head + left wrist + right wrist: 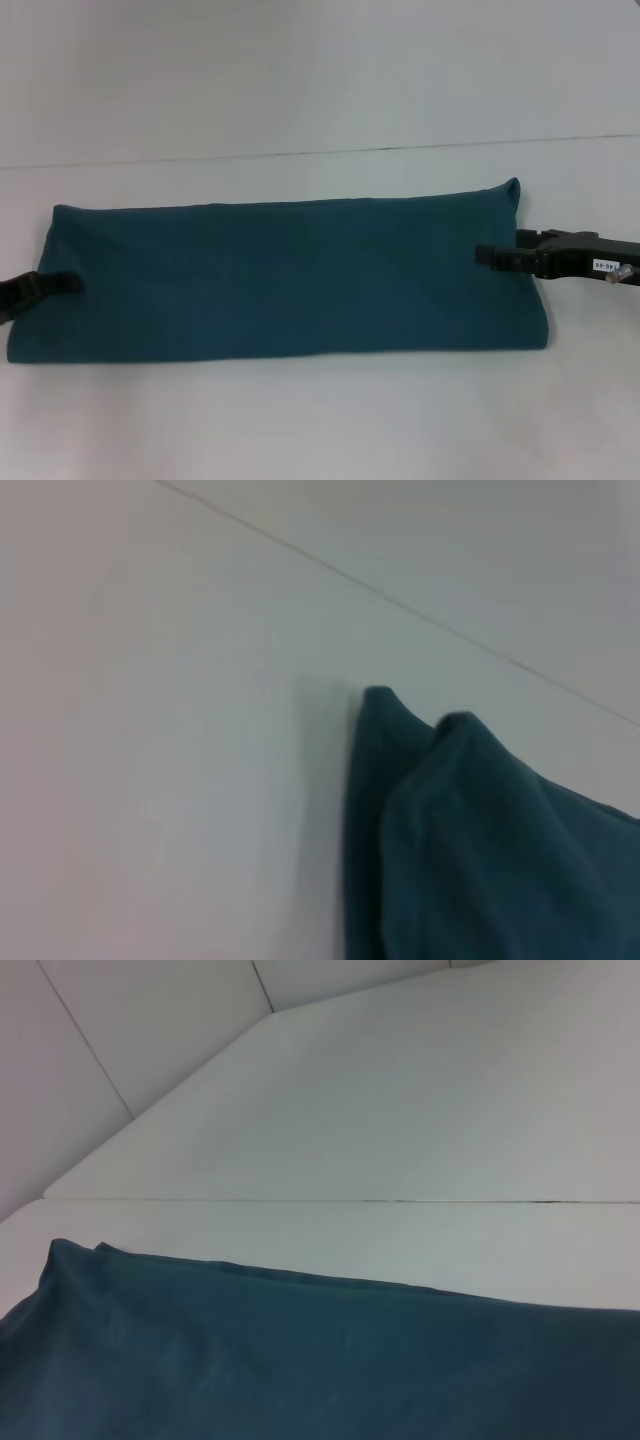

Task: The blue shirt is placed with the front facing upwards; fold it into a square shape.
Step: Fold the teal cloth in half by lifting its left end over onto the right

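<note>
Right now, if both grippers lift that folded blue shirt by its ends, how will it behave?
The blue shirt is a long soft band, so its middle would probably sag. Layered corners suggest the folds may slip apart. Left gripper and right gripper sit at opposite ends.

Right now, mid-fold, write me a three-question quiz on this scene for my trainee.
1. True or false: the "FREE!" lettering shows on the blue shirt.
2. Which shape is the shirt now? A) square B) long band C) crumpled heap
3. Fill in: the left gripper and right gripper sit at the shirt's two short ____.

Key:
1. False; only plain teal fabric shows.
2. B
3. ends; the left end's corners stick up in the left wrist view.
</note>
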`<action>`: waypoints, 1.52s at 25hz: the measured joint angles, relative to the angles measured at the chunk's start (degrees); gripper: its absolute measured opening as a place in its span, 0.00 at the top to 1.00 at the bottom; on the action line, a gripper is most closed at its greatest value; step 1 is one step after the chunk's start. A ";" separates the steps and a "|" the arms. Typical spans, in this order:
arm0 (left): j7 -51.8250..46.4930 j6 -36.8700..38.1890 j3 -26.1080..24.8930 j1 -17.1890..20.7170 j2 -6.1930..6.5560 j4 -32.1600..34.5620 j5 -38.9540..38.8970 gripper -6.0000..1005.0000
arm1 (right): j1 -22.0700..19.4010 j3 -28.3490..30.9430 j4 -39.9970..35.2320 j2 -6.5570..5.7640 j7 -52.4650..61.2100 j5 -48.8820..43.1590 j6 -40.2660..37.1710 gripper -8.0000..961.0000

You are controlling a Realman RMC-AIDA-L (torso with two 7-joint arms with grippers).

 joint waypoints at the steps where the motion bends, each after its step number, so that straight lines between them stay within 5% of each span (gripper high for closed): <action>1: -0.03 0.48 -0.01 -0.16 -0.11 0.01 0.00 0.15 | -0.01 0.00 0.00 0.00 0.00 0.00 -0.05 0.02; 29: -0.90 3.72 -1.13 -0.52 -0.01 0.13 -3.07 0.16 | -0.57 0.00 0.00 0.09 0.00 0.00 -0.07 0.02; 38: -1.00 3.33 -0.57 -0.98 0.34 2.09 -2.59 0.47 | -0.53 0.00 -0.10 0.09 0.00 0.00 -0.22 0.02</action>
